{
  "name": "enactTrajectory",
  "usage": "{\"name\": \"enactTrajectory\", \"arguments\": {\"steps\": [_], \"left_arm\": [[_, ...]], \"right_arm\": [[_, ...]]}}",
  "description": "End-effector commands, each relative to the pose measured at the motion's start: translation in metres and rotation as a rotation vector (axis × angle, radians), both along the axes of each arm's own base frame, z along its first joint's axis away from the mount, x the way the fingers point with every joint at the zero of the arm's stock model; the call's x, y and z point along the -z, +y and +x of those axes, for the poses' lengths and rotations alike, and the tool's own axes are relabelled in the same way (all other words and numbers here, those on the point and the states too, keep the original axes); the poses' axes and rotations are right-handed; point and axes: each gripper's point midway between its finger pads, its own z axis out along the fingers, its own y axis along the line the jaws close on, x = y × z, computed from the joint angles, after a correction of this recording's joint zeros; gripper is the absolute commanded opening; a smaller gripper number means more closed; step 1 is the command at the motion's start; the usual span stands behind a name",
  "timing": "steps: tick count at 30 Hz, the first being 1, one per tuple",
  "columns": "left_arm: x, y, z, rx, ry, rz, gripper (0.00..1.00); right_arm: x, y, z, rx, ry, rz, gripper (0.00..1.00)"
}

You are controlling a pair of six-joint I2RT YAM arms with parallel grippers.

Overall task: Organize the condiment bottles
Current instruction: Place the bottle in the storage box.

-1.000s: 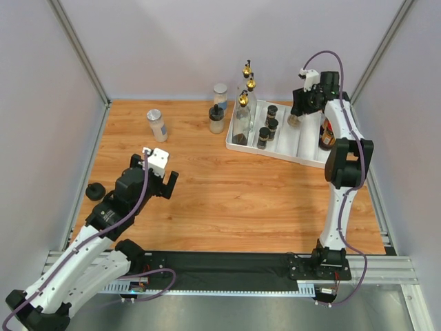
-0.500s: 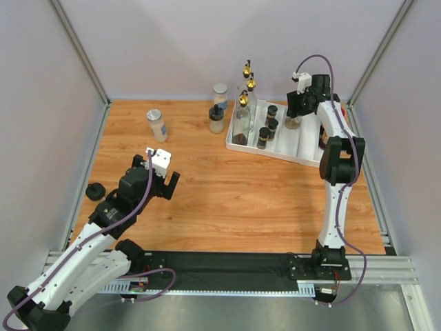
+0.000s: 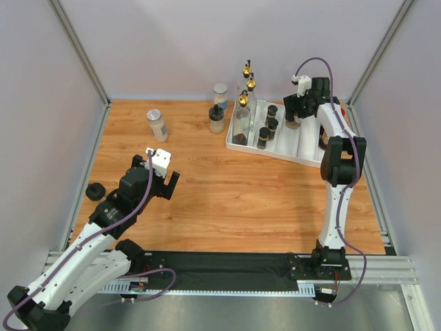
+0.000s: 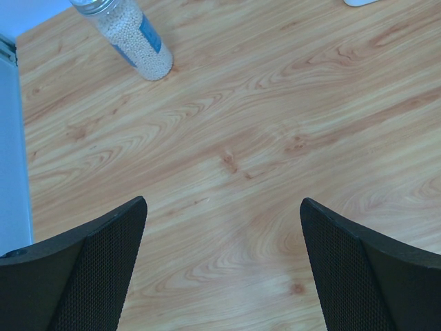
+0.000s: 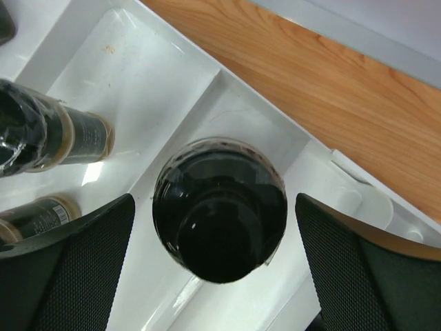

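My right gripper (image 3: 294, 114) hangs open over the white tray (image 3: 303, 153). In the right wrist view a black-capped jar (image 5: 220, 210) stands upright in a tray compartment between the spread fingers, with a gap on each side. Small black-capped spice jars (image 3: 271, 125) stand in the compartment beside it, and the gold-spouted glass bottles (image 3: 243, 110) crowd the tray's left end. A red-lidded dark jar (image 3: 325, 138) shows partly behind the right arm. My left gripper (image 3: 162, 181) is open over bare wood, and a silver-lidded jar (image 4: 134, 41) of white beads stands ahead of it.
Another silver-lidded jar (image 3: 220, 94) and a black-capped jar (image 3: 216, 119) stand on the table left of the tray. A small black round object (image 3: 94, 192) lies near the left edge. Grey walls close in three sides of the wooden table (image 3: 227, 200).
My right gripper has lowered slightly over the tray and opened, letting go of the black-capped jar, which now stands in the compartment. The left arm has barely moved.
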Motion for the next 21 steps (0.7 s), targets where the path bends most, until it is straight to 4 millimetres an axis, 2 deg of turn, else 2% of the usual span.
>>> {"name": "enactTrajectory", "arguments": {"steps": [1, 2, 3, 5, 6, 7, 8, 9, 10, 12, 13, 14, 15, 16, 17, 18, 19, 21], "left_arm": [[-0.007, 0.002, 0.003, -0.004, -0.029, 0.003, 1.0], [-0.007, 0.002, 0.002, -0.003, -0.027, 0.002, 1.0], [-0.007, 0.002, 0.002, -0.004, -0.03, 0.001, 1.0], [-0.008, 0.002, 0.002, -0.006, -0.031, 0.0, 1.0], [-0.008, 0.002, 0.003, -0.005, -0.031, -0.001, 1.0], [-0.007, 0.002, 0.002, -0.005, -0.027, 0.001, 1.0], [-0.007, 0.002, 0.003, -0.007, -0.028, -0.001, 1.0], [-0.007, 0.002, 0.003, -0.007, -0.028, -0.001, 1.0], [-0.007, 0.002, 0.003, -0.005, -0.028, 0.001, 1.0], [-0.007, 0.002, 0.003, -0.009, -0.029, -0.002, 1.0], [-0.007, 0.002, 0.003, -0.011, -0.03, -0.002, 1.0], [-0.007, 0.002, 0.003, -0.011, -0.028, -0.002, 1.0], [-0.007, 0.003, 0.003, -0.012, -0.029, 0.0, 1.0], [-0.007, 0.003, 0.003, -0.013, -0.029, 0.0, 1.0], [-0.007, 0.003, 0.003, -0.017, -0.032, -0.003, 1.0], [-0.006, 0.004, 0.003, -0.02, -0.029, 0.001, 1.0], [-0.006, 0.004, 0.003, -0.022, -0.03, -0.001, 1.0], [-0.007, 0.005, 0.004, -0.03, -0.034, -0.002, 1.0]], "right_arm": [[-0.049, -0.001, -0.003, -0.008, -0.113, -0.034, 1.0], [-0.053, -0.001, -0.006, -0.01, -0.117, -0.036, 1.0], [-0.069, -0.002, -0.01, -0.011, -0.144, -0.044, 1.0], [-0.067, -0.002, -0.022, -0.015, -0.13, -0.048, 1.0], [-0.084, -0.001, -0.029, -0.024, -0.158, -0.053, 1.0], [-0.091, 0.0, -0.036, -0.03, -0.166, -0.054, 1.0], [-0.081, 0.001, -0.047, -0.035, -0.139, -0.051, 1.0], [-0.106, 0.004, -0.057, -0.044, -0.184, -0.047, 1.0], [-0.113, 0.005, -0.062, -0.05, -0.201, -0.045, 1.0], [-0.106, 0.011, -0.084, -0.076, -0.177, -0.022, 1.0], [-0.121, 0.014, -0.096, -0.084, -0.201, -0.014, 1.0], [-0.124, 0.016, -0.106, -0.093, -0.199, -0.006, 1.0], [-0.113, 0.022, -0.119, -0.115, -0.165, 0.017, 1.0], [-0.112, 0.025, -0.129, -0.126, -0.151, 0.028, 1.0], [-0.126, 0.028, -0.141, -0.136, -0.172, 0.036, 1.0], [-0.125, 0.034, -0.152, -0.16, -0.157, 0.061, 1.0], [-0.116, 0.038, -0.167, -0.171, -0.111, 0.083, 1.0], [-0.125, 0.05, -0.192, -0.212, -0.101, 0.133, 1.0]]}}
